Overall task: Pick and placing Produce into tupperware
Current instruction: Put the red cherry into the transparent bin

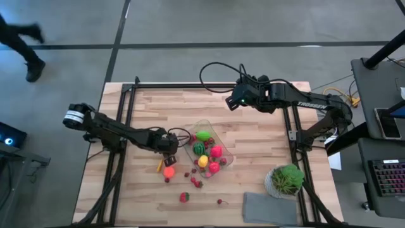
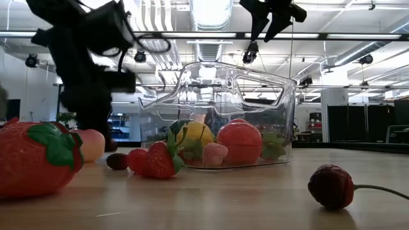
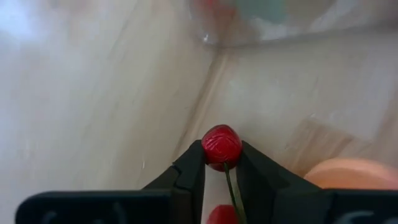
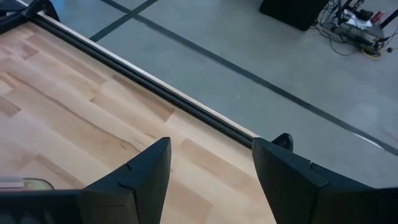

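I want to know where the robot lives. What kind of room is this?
Probably a lab or workshop: bare pipes and strip lights on the ceiling, a grey concrete floor with cables, and a desk with a keyboard.

Scattered produce (image 1: pixel 184 197) crowds the tupperware (image 1: pixel 223 147) on its near side; its far side looks open.

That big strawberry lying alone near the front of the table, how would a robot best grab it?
Grip the strawberry across its red body, coming straight down from above. It lies alone on open wood, so fingers likely fit either side. Its leafy cap looks too soft to hold.
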Tool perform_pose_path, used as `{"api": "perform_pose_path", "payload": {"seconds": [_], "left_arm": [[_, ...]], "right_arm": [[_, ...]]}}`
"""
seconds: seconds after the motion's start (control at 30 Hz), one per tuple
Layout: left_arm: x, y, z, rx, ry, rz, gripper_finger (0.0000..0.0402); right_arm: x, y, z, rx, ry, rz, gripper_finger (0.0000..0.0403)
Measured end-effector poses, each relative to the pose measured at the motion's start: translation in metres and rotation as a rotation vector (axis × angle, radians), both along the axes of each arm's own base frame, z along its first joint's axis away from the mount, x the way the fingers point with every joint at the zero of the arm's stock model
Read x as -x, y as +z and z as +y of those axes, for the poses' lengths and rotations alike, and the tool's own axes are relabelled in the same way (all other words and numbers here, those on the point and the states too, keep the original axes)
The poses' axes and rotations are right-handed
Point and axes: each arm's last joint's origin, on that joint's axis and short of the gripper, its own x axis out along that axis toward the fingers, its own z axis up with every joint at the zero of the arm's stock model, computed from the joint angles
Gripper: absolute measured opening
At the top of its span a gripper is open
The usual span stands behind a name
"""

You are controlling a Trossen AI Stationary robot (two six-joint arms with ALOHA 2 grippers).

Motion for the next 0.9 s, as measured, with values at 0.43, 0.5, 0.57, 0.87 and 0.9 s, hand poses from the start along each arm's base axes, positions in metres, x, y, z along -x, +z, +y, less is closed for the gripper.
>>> {"api": "perform_pose_path", "payload": {"seconds": [0.43,0.5,0.57,0.87,0.9], "left_arm": [[0.033,0.091,0.009,-0.166,-0.091,-0.241,0.0054],[0.034,0.105,0.011,-0.242,-0.126,-0.331,0.0056],[0.030,0.117,0.015,-0.303,-0.167,-0.441,0.0059],[-0.002,0.113,0.025,-0.184,-0.287,-0.592,0.0087],[-0.004,0.111,0.026,-0.167,-0.298,-0.599,0.0095]], "right_arm": [[-0.002,-0.001,0.004,-0.077,0.016,-0.045,0.0219],[-0.002,-0.002,0.005,-0.097,0.028,-0.049,0.0219],[-0.002,-0.002,0.005,-0.114,0.027,-0.061,0.0219],[-0.004,-0.002,0.016,-0.135,0.048,-0.082,0.0219],[-0.005,-0.002,0.018,-0.143,0.060,-0.083,0.0219]]}}
